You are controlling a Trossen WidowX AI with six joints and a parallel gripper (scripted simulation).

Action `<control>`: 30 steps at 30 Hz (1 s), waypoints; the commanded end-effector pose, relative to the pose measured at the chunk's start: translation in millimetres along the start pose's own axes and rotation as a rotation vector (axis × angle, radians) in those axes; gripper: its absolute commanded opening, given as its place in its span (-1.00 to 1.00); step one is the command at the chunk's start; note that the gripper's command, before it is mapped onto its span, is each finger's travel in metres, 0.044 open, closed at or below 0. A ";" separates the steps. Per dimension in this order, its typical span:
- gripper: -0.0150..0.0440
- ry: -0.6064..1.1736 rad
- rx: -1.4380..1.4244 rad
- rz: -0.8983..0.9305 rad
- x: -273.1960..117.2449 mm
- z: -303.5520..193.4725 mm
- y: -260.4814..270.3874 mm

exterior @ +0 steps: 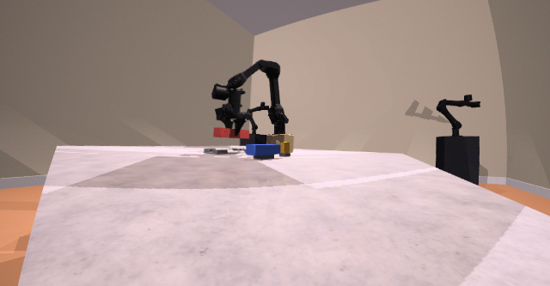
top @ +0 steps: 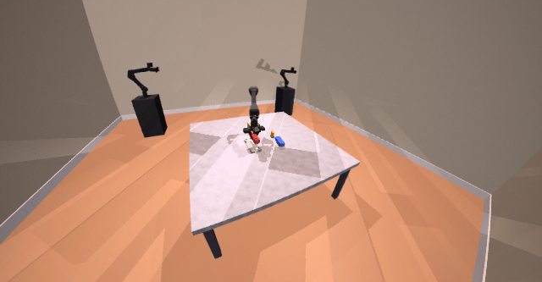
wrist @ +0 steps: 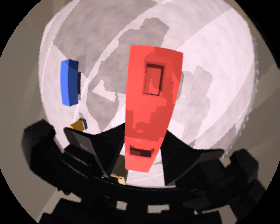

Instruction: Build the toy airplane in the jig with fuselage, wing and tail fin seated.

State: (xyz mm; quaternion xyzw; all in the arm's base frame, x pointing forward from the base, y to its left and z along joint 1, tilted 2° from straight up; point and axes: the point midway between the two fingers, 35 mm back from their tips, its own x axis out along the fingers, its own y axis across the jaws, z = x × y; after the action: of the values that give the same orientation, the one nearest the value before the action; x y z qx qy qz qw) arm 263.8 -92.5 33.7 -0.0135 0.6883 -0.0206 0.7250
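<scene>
The red fuselage [top: 256, 138] [exterior: 221, 132] [wrist: 151, 110] is held in my gripper [top: 254, 131] [exterior: 234, 130] [wrist: 144, 125], which is shut on it near its tail end. It is roughly level, sockets facing up, with a gap above the pale jig [top: 253, 148] [exterior: 215, 151]. In the wrist view the fuselage hides most of the jig. The blue wing [top: 279, 141] [exterior: 263, 149] [wrist: 69, 82] rests on the table beside the jig, its dark tab underneath. The yellow tail fin [top: 272, 134] [exterior: 284, 147] [wrist: 77, 125] stands near the wing, a dark part at its bottom.
A tan block [exterior: 289, 138] is at the foot of my arm, behind the tail fin in the exterior view. Two other black arms stand on black pedestals [top: 149, 114] [top: 284, 100] beyond the table [top: 229, 189] [exterior: 275, 226].
</scene>
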 end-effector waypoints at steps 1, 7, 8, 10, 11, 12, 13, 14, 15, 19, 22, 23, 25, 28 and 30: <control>-0.49 0.006 -0.012 0.004 6.9 -4.8 -9.4; -0.22 0.006 -0.016 0.003 8.8 -6.7 -13.5; -0.14 0.006 -0.016 0.003 8.8 -6.7 -13.5; 0.04 0.006 -0.016 0.003 8.8 -6.7 -13.5; 0.13 0.006 -0.016 0.003 8.9 -6.8 -13.4; 0.17 0.006 -0.016 0.003 8.9 -6.8 -13.4; 0.17 0.006 -0.016 0.003 8.9 -6.8 -13.4; 0.17 0.006 -0.016 0.003 8.9 -6.8 -13.4; 0.17 0.006 -0.016 0.003 8.9 -6.8 -13.4; 0.17 0.006 -0.016 0.003 8.9 -6.8 -13.4; 0.17 0.006 -0.016 0.003 8.9 -6.8 -13.4; 0.17 0.006 -0.016 0.003 9.1 -6.7 -13.4; 0.17 0.006 -0.016 0.003 11.3 -6.6 -13.5; 0.17 0.006 -0.016 0.003 16.3 -6.3 -13.5; 0.17 0.006 -0.016 0.003 19.6 -6.2 -13.5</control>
State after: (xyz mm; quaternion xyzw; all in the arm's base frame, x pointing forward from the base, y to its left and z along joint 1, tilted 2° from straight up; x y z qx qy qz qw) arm 258.8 -107.3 20.7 -0.0187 0.6880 -0.0172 0.7252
